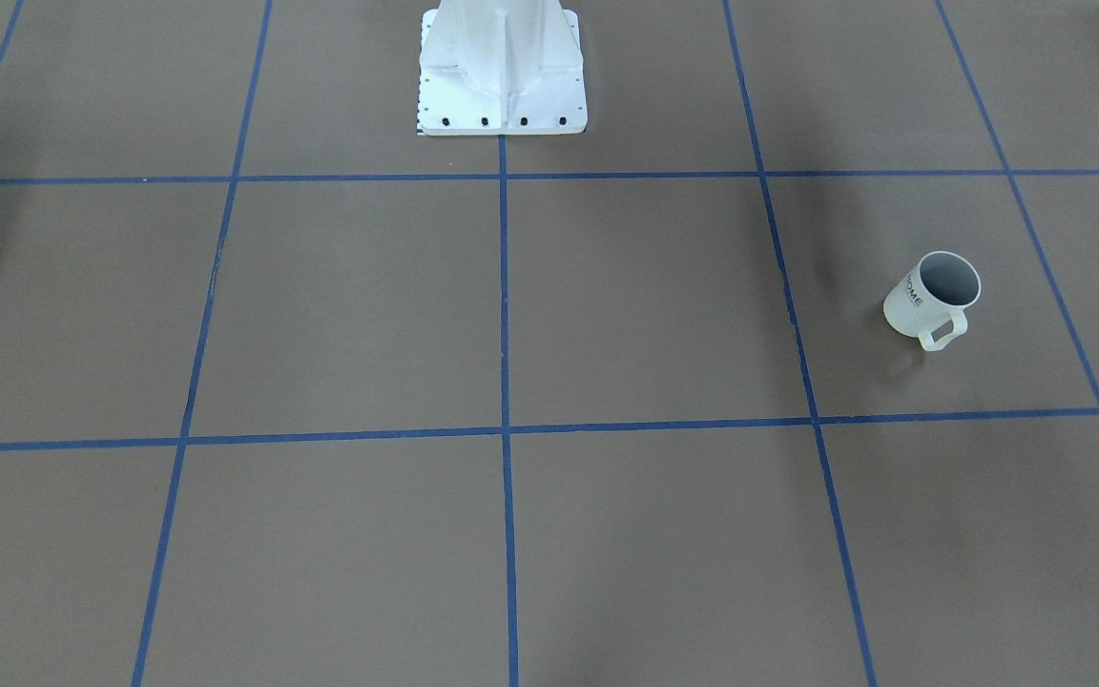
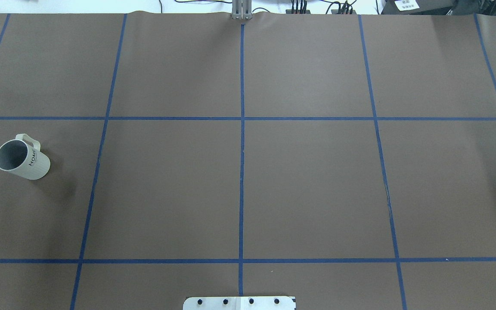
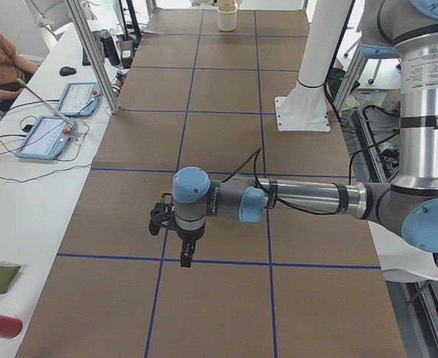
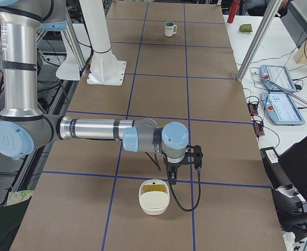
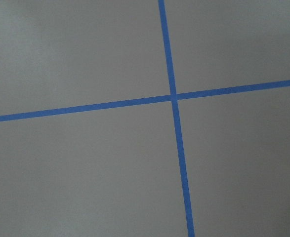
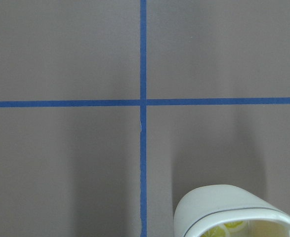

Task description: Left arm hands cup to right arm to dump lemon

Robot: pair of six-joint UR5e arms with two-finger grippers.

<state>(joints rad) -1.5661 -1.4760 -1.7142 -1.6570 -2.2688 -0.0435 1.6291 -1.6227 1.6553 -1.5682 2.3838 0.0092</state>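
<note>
The brown table (image 2: 308,185), marked into squares by blue tape, shows in every view. The left arm (image 3: 308,198) reaches in from the right edge of the left-side view and ends at centre frame. The right arm (image 4: 95,129) comes in from the left edge of the right-side view, likewise ending near centre. The white base (image 1: 502,67) stands at top centre of the front view.

The left gripper (image 3: 184,257) hangs over a tape line at lower centre of its side view. The right gripper (image 4: 171,175) hangs over a tape line too, just above a white tub (image 4: 154,206) at lower centre. Both grippers show only in these side views, so I cannot tell whether either is parted or closed. Only the right one is near anything it could be grasping.

The tub's rim (image 6: 209,202) fills the lower right corner of the right wrist view. Inside it are yellow-green slices (image 6: 229,226), possibly lemon, though only a sliver shows.

The cup (image 1: 931,301) stands on the table at middle right of the front view, handle toward the bottom edge. In the overhead view it (image 2: 28,161) sits at middle left, and in the right-side view (image 4: 169,29) at top centre, well apart from both grippers. The floor of its grey inside is out of sight.
</note>
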